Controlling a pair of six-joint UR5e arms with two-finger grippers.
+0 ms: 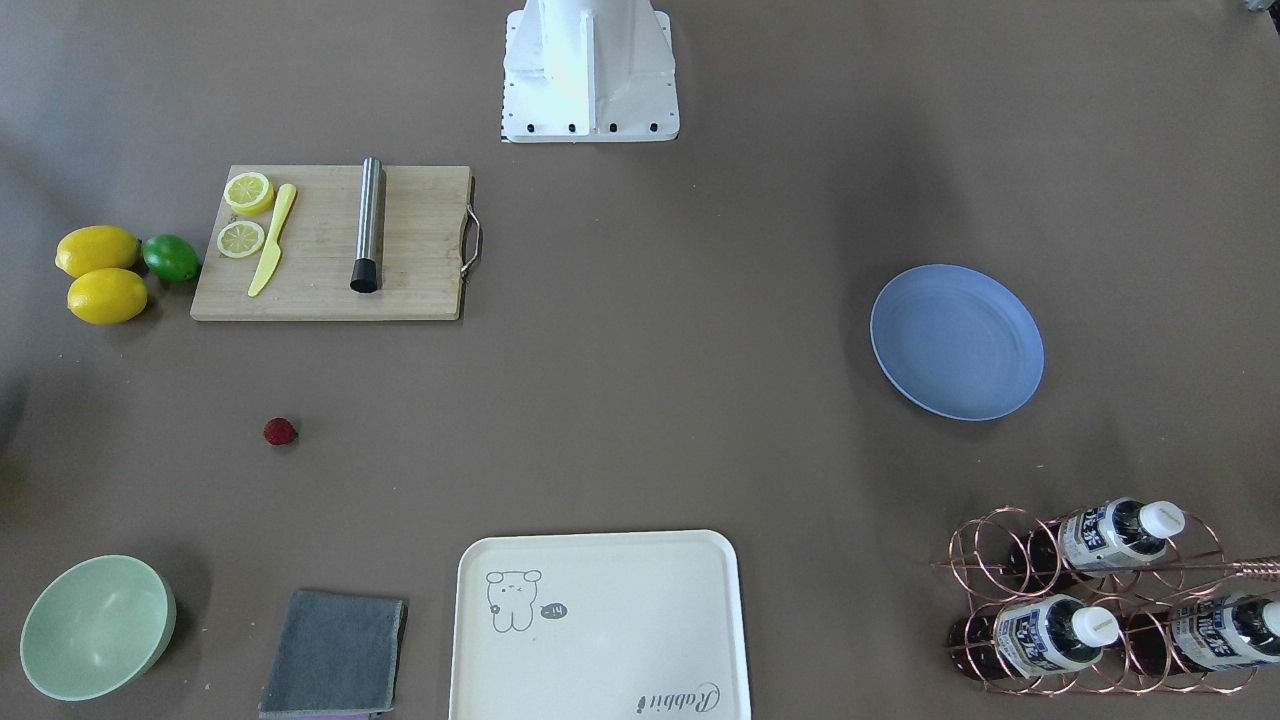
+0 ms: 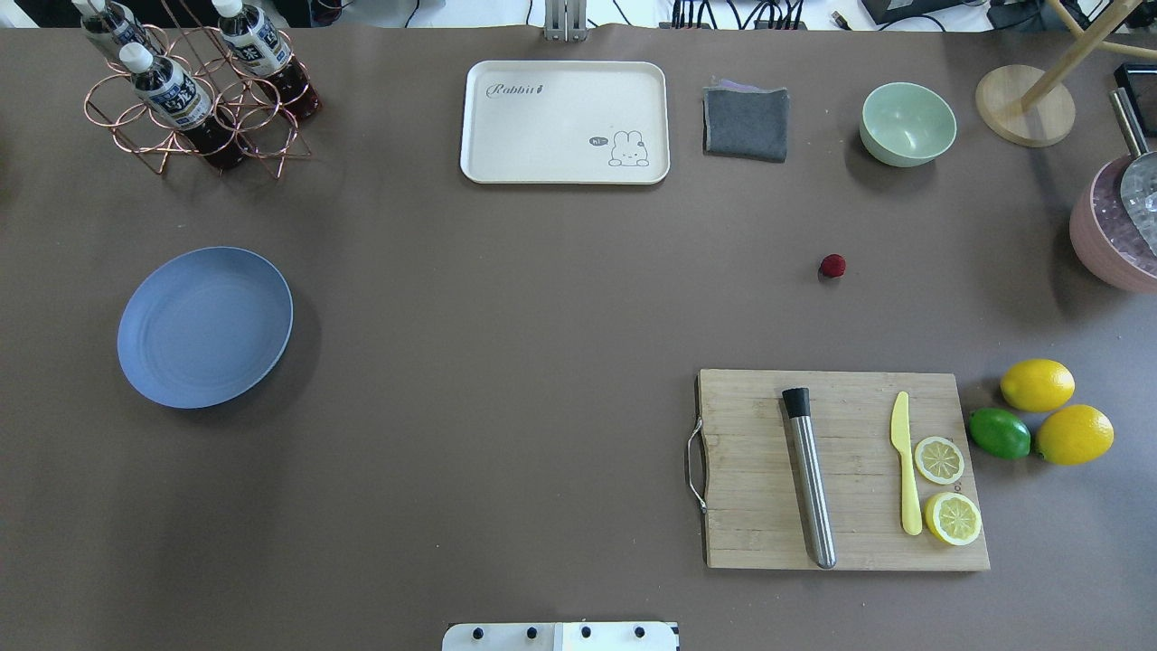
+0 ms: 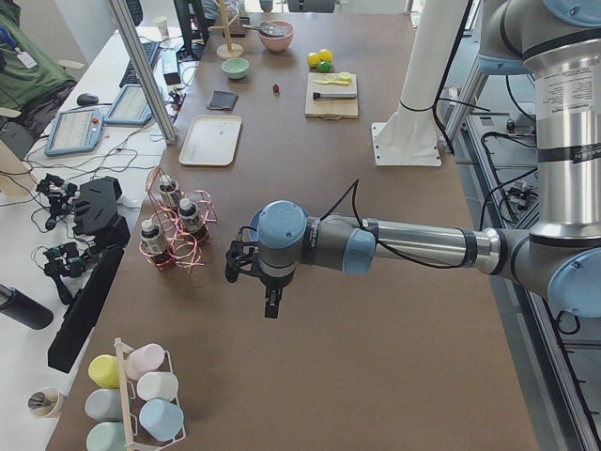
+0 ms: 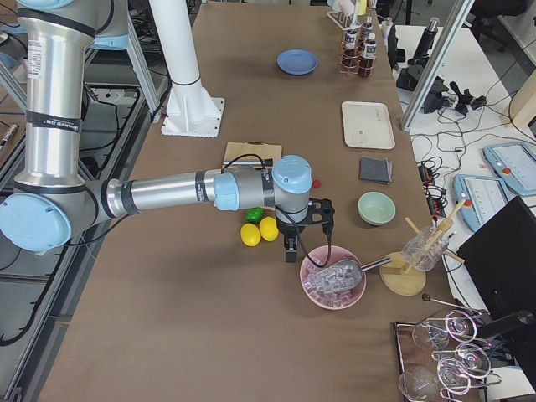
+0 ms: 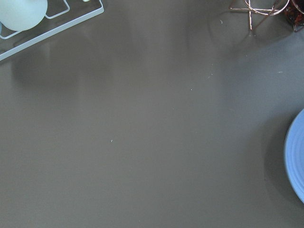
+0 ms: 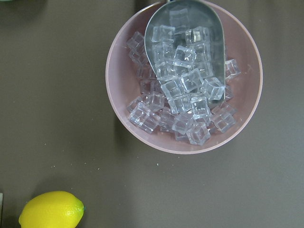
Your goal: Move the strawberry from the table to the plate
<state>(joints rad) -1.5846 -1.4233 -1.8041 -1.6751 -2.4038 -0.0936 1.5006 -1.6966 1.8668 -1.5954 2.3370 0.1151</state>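
The strawberry, small and dark red, lies alone on the brown table between the cutting board and the green bowl. The blue plate sits empty on the opposite side; its edge shows in the left wrist view. My left gripper hangs above the table near the plate and appears only in the exterior left view, so I cannot tell whether it is open. My right gripper hovers near the lemons and the ice bowl, seen only in the exterior right view; I cannot tell whether it is open either.
A wooden cutting board carries a steel rod, a yellow knife and lemon slices. Two lemons and a lime lie beside it. A cream tray, grey cloth, green bowl, bottle rack and pink ice bowl line the edges.
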